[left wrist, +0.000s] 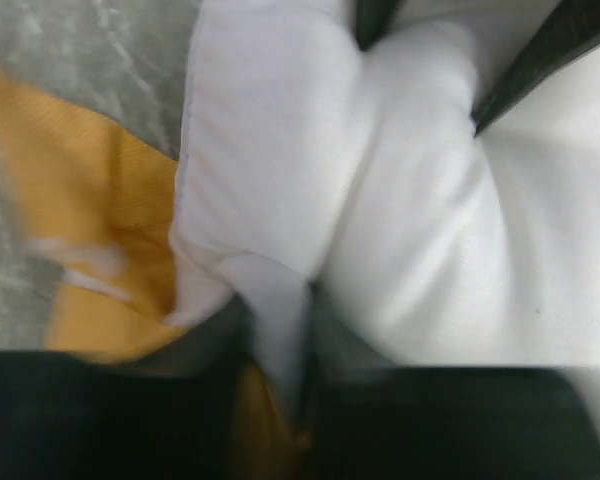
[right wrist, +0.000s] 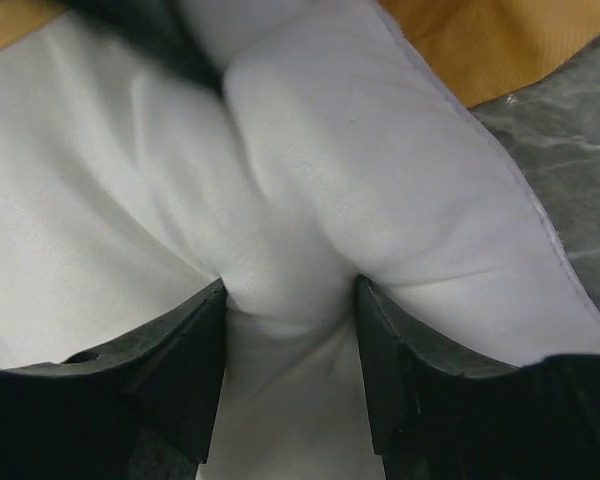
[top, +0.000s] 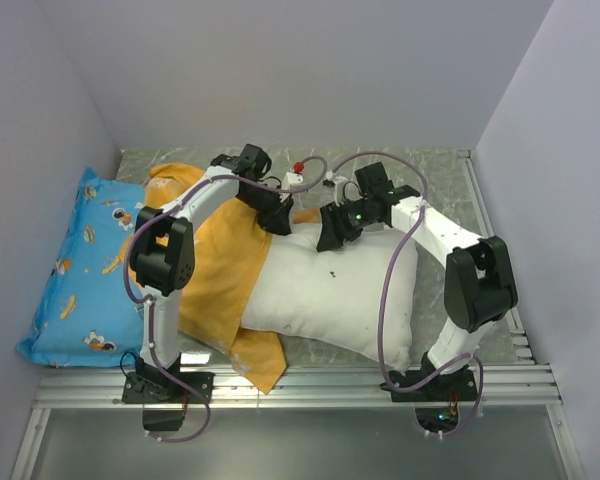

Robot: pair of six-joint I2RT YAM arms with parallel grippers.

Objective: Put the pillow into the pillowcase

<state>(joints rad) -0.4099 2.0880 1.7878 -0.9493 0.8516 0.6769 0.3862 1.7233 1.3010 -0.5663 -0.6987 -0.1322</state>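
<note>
The white pillow (top: 330,290) lies across the middle of the table (top: 445,172), puffy and almost wholly uncovered. Its left end meets the orange pillowcase (top: 218,262), which lies crumpled under the left arm, with a flap of orange fabric showing beneath the pillow's near-left corner. Whether that end sits inside the opening cannot be told. Both arms reach to the pillow's far-left edge, close together. In the left wrist view the left fingers (left wrist: 110,415) are narrowly closed on a thin fold of white pillow fabric, with orange cloth right beside and below the pinch. In the right wrist view the right fingers (right wrist: 175,380) are open and opening wider, with a thick bulge of the pillow loosely between them. A blue cartoon-print pillow (top: 80,275) rests against the left wall, just beside the pillowcase.
</note>
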